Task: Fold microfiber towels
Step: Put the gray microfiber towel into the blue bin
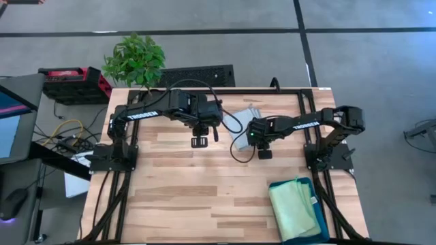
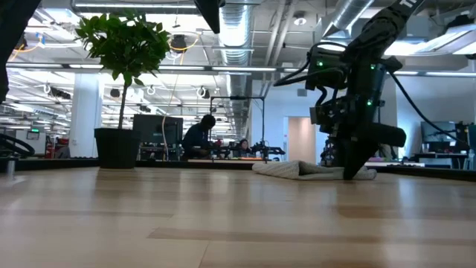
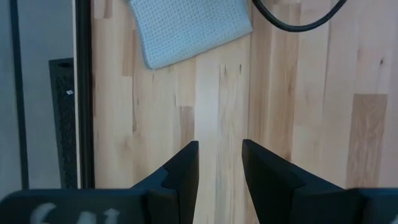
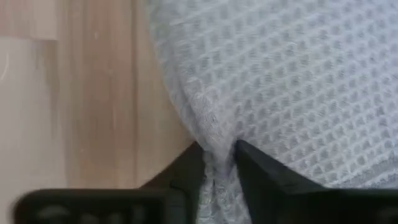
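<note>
A pale grey-blue microfiber towel [image 1: 244, 124] lies folded on the wooden table at the far middle; it also shows in the low view [image 2: 305, 170]. My right gripper [image 4: 217, 163] stands on its near right part [image 1: 255, 139], shut on the cloth. My left gripper [image 3: 219, 163] is open and empty, hovering over bare wood left of the towel [image 1: 199, 141]; the towel's corner shows in its wrist view [image 3: 186, 28]. A light green towel [image 1: 291, 204] lies in the teal bin [image 1: 321, 228] on top of a light blue one [image 1: 315, 212]. My right gripper pinches a bunched ridge of the grey-blue towel [image 4: 217, 146] between its two fingers. It comes from above, pointing down. One layer or several, I cannot tell. The rest of the towel lies flat on the table [image 2: 297, 170].
The teal bin stands at the near right corner. A black cable [image 1: 235, 122] loops between the arms over the towel. A potted plant [image 1: 135, 60] stands on the table at the far left edge. People sit at desks in the room behind [image 2: 199, 135]. Bare wood spans the near middle [image 1: 197, 197].
</note>
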